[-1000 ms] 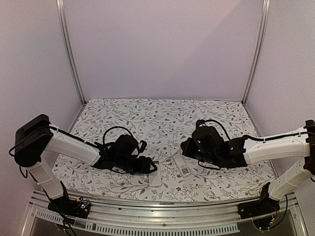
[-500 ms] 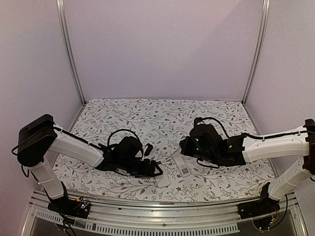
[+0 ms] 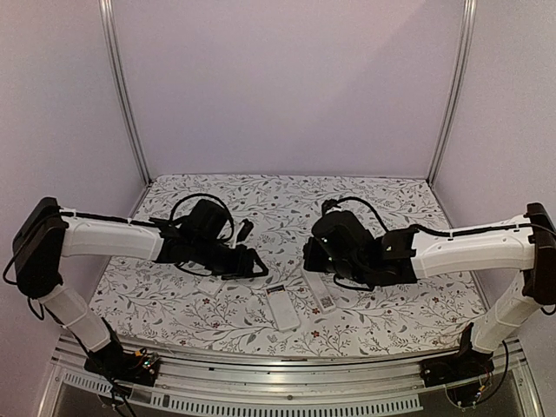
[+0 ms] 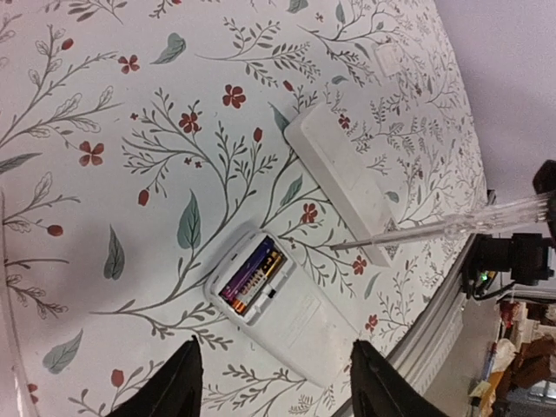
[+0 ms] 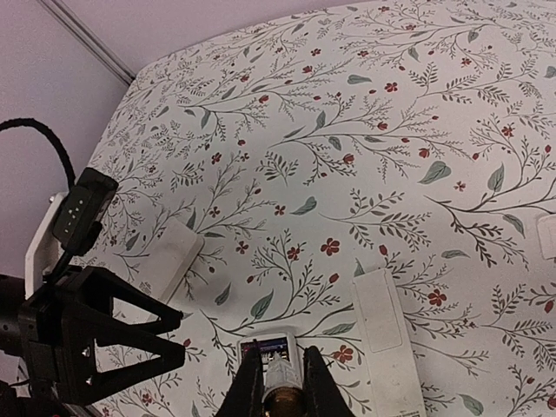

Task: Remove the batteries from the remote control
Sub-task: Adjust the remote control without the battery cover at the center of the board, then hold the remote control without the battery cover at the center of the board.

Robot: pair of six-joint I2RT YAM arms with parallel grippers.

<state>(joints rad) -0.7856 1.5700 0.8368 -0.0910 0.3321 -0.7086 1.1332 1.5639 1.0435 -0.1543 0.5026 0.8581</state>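
A white remote (image 4: 291,308) lies back up with its compartment open. Two batteries (image 4: 252,275), one dark purple and one orange-gold, sit side by side in it. My left gripper (image 4: 282,387) is open and empty, hovering above the remote without touching it. In the top view the remote (image 3: 283,307) lies near the front edge, with the left gripper (image 3: 252,264) to its upper left. My right gripper (image 5: 282,382) is shut on a clear pen-like tool (image 5: 284,375) that points down over the batteries (image 5: 274,349). The right gripper (image 3: 311,259) hovers above the remote's far end.
A second white remote (image 3: 322,294) lies face down just right of the open one; it also shows in the left wrist view (image 4: 343,178) and the right wrist view (image 5: 382,326). A flat white piece (image 5: 172,254) lies on the floral cloth to the left.
My left gripper has come off the remote and moved up and back to the left, open. The remote shifted slightly. My right gripper with the tool has moved left, over the remote.
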